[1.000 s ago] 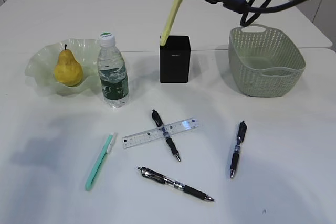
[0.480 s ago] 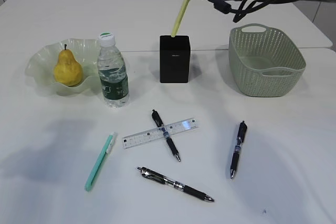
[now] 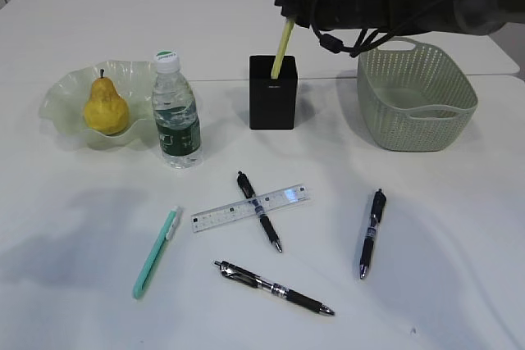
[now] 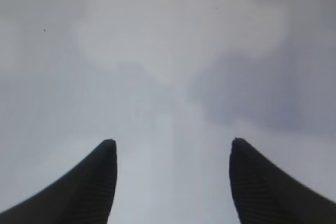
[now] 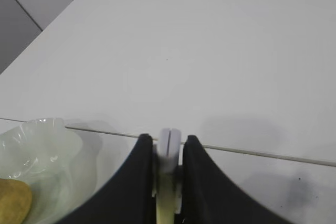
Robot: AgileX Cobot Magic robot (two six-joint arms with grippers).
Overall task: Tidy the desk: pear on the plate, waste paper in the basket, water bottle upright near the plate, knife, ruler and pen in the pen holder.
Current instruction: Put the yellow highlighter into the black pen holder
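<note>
Since a second ago my right arm has come down, and the yellow-green knife (image 3: pixel 281 45) has gone from leaning at the pen holder's left rim to standing with its lower end inside the pen holder (image 3: pixel 272 92). Right pincer (image 5: pixel 168 142) is clamped narrow on the knife's pale top end; wrist view shows the handle squeezed between both jaws. Left pincer (image 4: pixel 173 145) stands wide apart over bare white bench (image 3: pixel 459 284), nothing between the jaws.

Rest of the bench as I see it:
- pear (image 3: pixel 105 107) sits on the plate (image 3: pixel 61 92), far left.
- water bottle (image 3: pixel 175 112) upright, just right of the plate.
- basket (image 3: pixel 414 96) to the right of the pen holder, under the arm; can't see anything in it from here.
- ruler (image 3: pixel 251 207) flat mid-bench, with a black pen (image 3: pixel 259 221) lying across it.
- second black pen (image 3: pixel 275 287) in front of that, nearer the camera.
- third black pen (image 3: pixel 371 233) off to the right, in front of the basket.
- teal knife (image 3: pixel 156 252) flat on the left front of the bench, well apart from the holder.
</note>
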